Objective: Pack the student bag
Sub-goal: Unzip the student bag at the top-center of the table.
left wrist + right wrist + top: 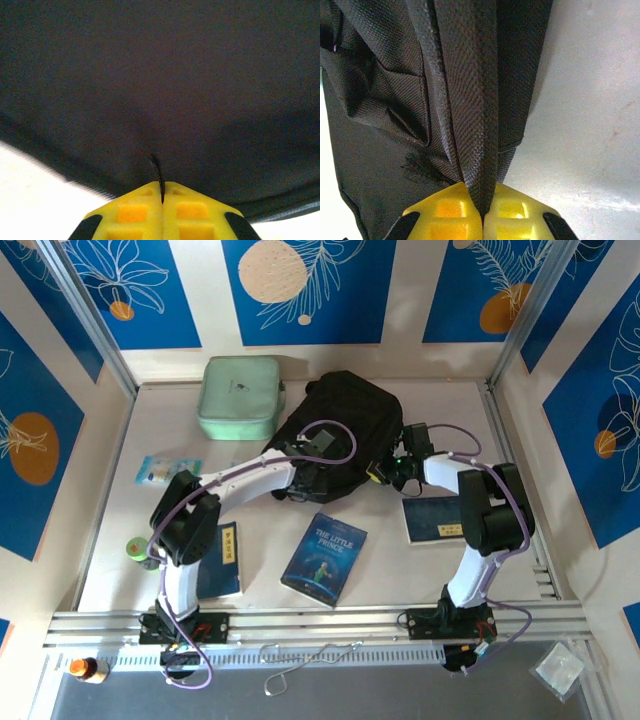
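The student bag (340, 420), a large black fabric backpack, lies at the back middle of the table. My left gripper (308, 478) is at the bag's near edge. In the left wrist view its yellow fingers (135, 212) are shut, the left gripper (162, 192) pinching a thin black sliver of the bag's cloth (160, 75). My right gripper (388, 470) is at the bag's near right corner. In the right wrist view the right gripper (482, 202) is shut on a fold of the bag's woven black fabric (470, 100), which runs up from the jaws.
A pale mint zip case (240, 397) lies left of the bag. A blue book (323, 557) lies in the near middle, a dark book (228, 560) by the left arm, another (432, 520) under the right arm. A small packet (165, 470) and green roll (135, 548) lie at left.
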You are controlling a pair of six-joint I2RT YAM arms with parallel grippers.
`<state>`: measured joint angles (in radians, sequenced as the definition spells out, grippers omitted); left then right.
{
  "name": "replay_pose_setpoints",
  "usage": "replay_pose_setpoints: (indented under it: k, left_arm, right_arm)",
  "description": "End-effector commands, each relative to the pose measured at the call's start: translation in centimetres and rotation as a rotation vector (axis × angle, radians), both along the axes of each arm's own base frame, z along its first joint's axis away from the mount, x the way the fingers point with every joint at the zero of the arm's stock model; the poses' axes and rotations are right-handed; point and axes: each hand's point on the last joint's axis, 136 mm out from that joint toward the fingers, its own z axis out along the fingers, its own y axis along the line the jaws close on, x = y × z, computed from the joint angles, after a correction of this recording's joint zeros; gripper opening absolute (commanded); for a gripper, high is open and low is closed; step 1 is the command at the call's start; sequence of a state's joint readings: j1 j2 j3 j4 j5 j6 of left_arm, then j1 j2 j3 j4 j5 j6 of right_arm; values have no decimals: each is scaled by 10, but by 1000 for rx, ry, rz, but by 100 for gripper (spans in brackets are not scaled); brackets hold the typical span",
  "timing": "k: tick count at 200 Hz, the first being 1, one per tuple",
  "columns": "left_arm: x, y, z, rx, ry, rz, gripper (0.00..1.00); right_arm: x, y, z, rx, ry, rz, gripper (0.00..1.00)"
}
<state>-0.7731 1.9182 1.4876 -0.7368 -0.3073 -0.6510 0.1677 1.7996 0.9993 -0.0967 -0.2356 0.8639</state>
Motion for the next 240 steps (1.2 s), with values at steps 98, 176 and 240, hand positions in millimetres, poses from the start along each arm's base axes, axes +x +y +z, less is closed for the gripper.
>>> replay_pose_setpoints:
  k: [98, 176, 240]
  left_arm:
    - [15, -95, 46, -478, -79, -337, 0]
    - [6, -149, 51, -609, -77, -431, 0]
    - [-1, -136, 44, -552, -82, -448, 0]
  right_arm:
    - [-12, -35, 49, 61, -32, -179, 60]
    - [-62, -19, 45, 240, 129, -272, 75]
    - [-53, 14, 30, 316, 219, -212, 71]
